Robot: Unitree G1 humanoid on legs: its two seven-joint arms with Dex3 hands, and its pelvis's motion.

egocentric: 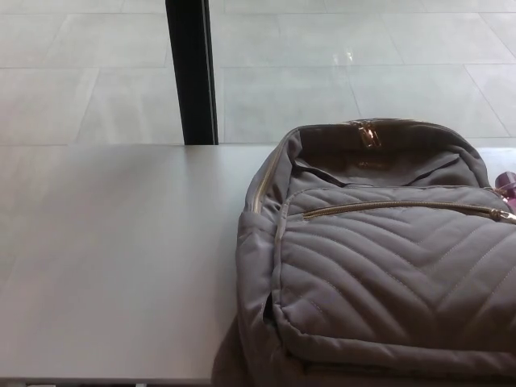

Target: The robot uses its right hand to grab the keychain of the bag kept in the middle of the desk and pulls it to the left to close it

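Observation:
A grey-mauve quilted backpack (379,266) lies on the white desk (113,258), filling the right half of the head view. A gold zipper (403,207) runs across its front pocket, its slider at the far right edge. A purple keychain (507,184) shows partly at the right edge of the picture, beside that slider. A gold zipper pull (368,134) sits at the top of the bag. Neither of my hands shows in this view.
A black vertical post (192,72) stands behind the desk's far edge, left of the bag. Pale tiled floor (81,64) lies beyond the desk. The desk's near edge runs along the bottom of the picture.

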